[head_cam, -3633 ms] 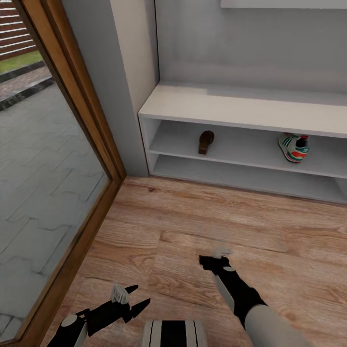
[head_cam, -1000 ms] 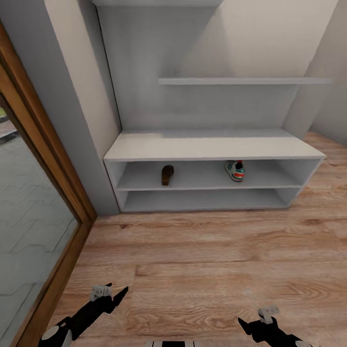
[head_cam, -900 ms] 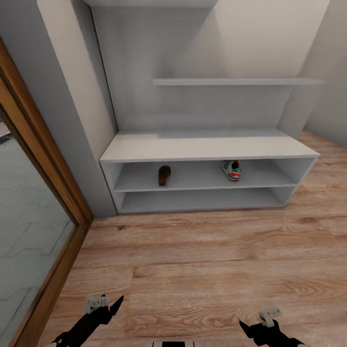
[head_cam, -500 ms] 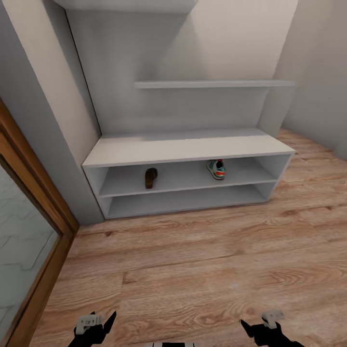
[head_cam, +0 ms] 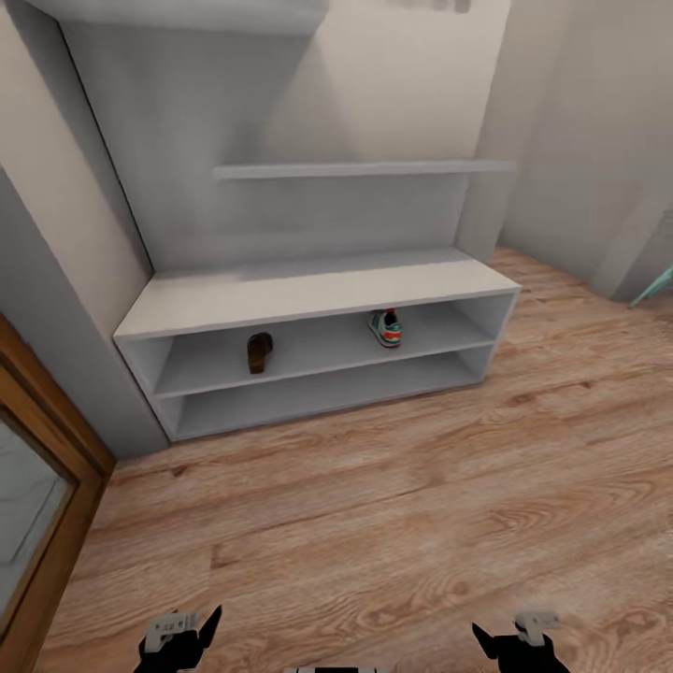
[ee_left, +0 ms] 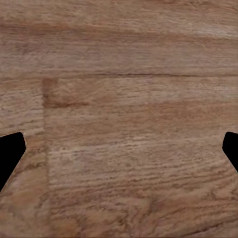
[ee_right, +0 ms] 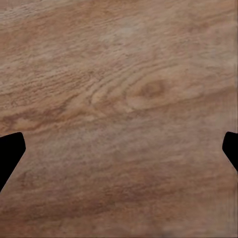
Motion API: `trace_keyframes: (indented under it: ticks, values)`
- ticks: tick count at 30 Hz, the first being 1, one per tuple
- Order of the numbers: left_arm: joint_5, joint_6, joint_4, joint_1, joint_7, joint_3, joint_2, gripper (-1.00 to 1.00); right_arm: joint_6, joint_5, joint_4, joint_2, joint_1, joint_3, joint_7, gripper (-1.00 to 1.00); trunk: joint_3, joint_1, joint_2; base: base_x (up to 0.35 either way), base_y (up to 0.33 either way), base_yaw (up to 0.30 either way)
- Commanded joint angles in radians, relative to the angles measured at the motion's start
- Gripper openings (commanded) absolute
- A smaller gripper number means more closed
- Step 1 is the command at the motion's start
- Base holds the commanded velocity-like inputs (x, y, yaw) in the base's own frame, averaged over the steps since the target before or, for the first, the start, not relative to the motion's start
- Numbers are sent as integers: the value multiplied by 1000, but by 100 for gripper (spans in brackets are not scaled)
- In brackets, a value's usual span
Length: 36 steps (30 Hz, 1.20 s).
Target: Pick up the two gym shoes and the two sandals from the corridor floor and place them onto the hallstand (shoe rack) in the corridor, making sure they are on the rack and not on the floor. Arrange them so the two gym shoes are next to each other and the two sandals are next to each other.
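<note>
The pale grey hallstand (head_cam: 308,290) stands against the far wall in the head view. One brown sandal (head_cam: 259,352) lies on its upper open shelf, towards the left. One white gym shoe (head_cam: 384,328) with green stripes and a red-orange heel sits on the same shelf further right, well apart from the sandal. At the near edge of that view, my left gripper (head_cam: 187,632) and right gripper (head_cam: 510,637) hang low over the corridor floor (head_cam: 374,523). In the wrist views, the left gripper (ee_left: 119,148) and right gripper (ee_right: 119,148) are open over bare planks, holding nothing.
A wooden door frame (head_cam: 47,439) with glass runs along the left. Two staggered wall shelves (head_cam: 355,170) hang above the bench top. A teal object (head_cam: 654,285) pokes in at the right edge, by a wall corner (head_cam: 486,187).
The camera has swung right and drawn back, so the rack and door frame have slid left in the picture. Both arms have dropped towards the picture's lower edge. Sandal and shoe stay put.
</note>
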Motion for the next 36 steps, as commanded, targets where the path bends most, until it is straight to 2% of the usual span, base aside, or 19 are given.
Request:
trace_keyframes:
  ticks: [1,5,9,16,24,36]
  values:
    - [-10,-5,1,-1,7,7,-2,100,-14,-11,2,0,1,8,1,100,0,0,0,0,0,-201]
    - [-14,-6,2,-1,69,3,-6,100,-77,-11,14,2,11,9,-27,100,4,0,0,0,0,-220]
    - [-33,-7,3,-1,85,2,-7,100,-107,-11,20,5,15,9,-41,100,8,0,0,0,0,-242]
    - [-61,-9,12,-1,89,2,-7,100,-121,-9,24,7,19,10,-47,100,15,0,0,0,0,-256]
    - [-63,-10,16,-1,90,1,-6,100,-122,-9,24,9,23,10,-47,100,19,0,0,14,0,-280]
    - [-65,-10,17,-1,90,0,-7,100,-122,-9,23,10,23,10,-47,100,19,0,0,283,-37,-295]
